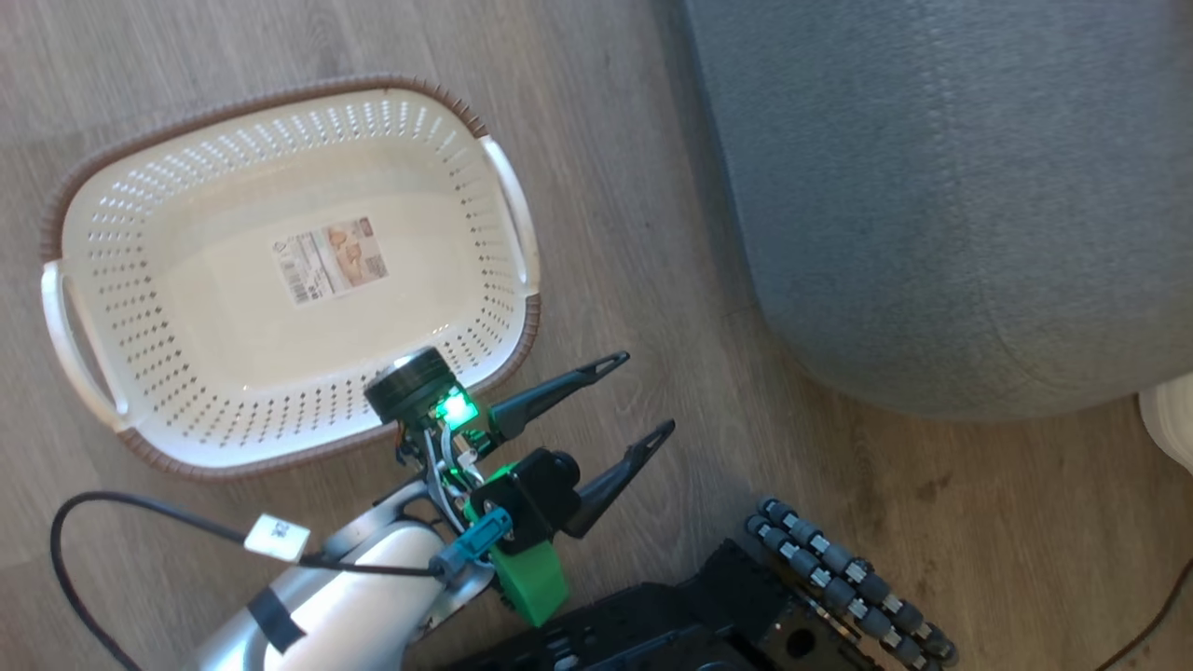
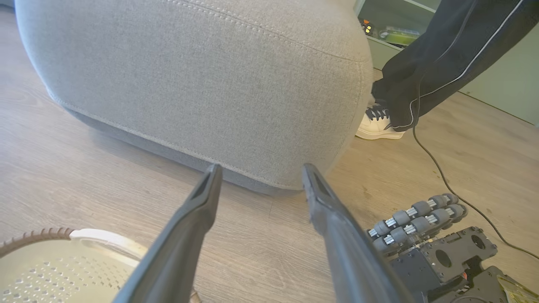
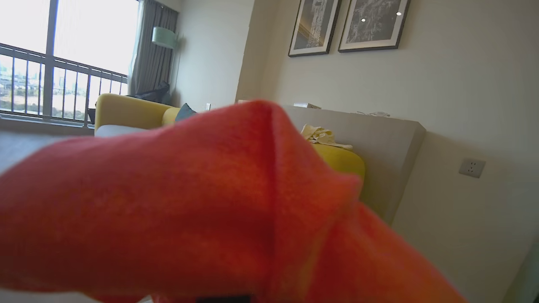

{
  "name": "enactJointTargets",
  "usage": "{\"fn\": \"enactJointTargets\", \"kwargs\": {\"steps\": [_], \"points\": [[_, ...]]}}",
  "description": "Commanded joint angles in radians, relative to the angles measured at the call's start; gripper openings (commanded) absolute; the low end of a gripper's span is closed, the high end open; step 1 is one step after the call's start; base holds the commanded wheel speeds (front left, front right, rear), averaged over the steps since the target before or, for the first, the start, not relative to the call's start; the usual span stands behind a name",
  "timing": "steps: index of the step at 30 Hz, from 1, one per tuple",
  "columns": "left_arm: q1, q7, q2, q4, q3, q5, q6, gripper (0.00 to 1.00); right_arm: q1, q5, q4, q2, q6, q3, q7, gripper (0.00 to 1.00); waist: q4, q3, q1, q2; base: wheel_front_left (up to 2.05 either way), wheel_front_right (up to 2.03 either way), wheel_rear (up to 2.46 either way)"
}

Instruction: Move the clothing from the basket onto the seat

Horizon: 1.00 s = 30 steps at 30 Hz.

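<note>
Between basket [image 1: 121, 280] at left and seat [image 1: 932, 186] at right, left gripper [image 1: 647, 391] hovers over wood floor [image 1: 652, 233], fingers spread, holding nothing. On basket floor, label sticker [image 1: 331, 259] shows. Red clothing [image 3: 189, 202] bunches close over right gripper, pinched in its hidden fingers.

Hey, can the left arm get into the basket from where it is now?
Probably yes. The left gripper hangs open right by the near rim of the basket, with nothing between them. Its fingers point away, toward the seat, so the wrist would need to turn back first.
</note>
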Motion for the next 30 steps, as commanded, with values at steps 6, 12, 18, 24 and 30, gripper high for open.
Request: {"fn": "enactJointTargets", "kwargs": {"steps": [6, 12, 18, 24, 30], "points": [[-0.024, -0.010, -0.007, -0.044, 0.041, 0.015, -0.001, 1.00, -0.088, -0.084, 0.074, -0.059, 0.000, -0.115, -0.001, 0.00, 0.045, 0.055, -0.0001, 0.0000, 0.00, 0.00, 0.00], [-0.018, -0.010, -0.016, -0.070, 0.082, 0.035, 0.007, 1.00, -0.125, -0.187, 0.223, -0.051, 0.000, -0.228, -0.001, 0.00, 0.059, 0.088, -0.0001, 0.0000, 0.00, 0.00, 0.00], [-0.017, -0.010, -0.018, -0.072, 0.092, 0.045, 0.005, 1.00, -0.137, -0.253, 0.272, -0.004, 0.000, -0.170, -0.001, 0.00, 0.070, 0.109, -0.0001, 0.0000, 0.00, 0.00, 0.00], [-0.027, -0.010, -0.030, -0.067, 0.099, 0.046, 0.003, 1.00, -0.111, -0.315, 0.418, -0.008, 0.000, -0.144, -0.001, 0.00, 0.081, 0.109, -0.0001, 0.0000, 0.00, 0.00, 0.00], [-0.031, -0.010, -0.047, -0.064, 0.104, 0.044, 0.002, 1.00, -0.123, -0.351, 0.515, -0.010, 0.000, -0.121, -0.001, 0.00, 0.091, 0.098, -0.0001, 0.0000, 0.00, 0.00, 0.00]]}}
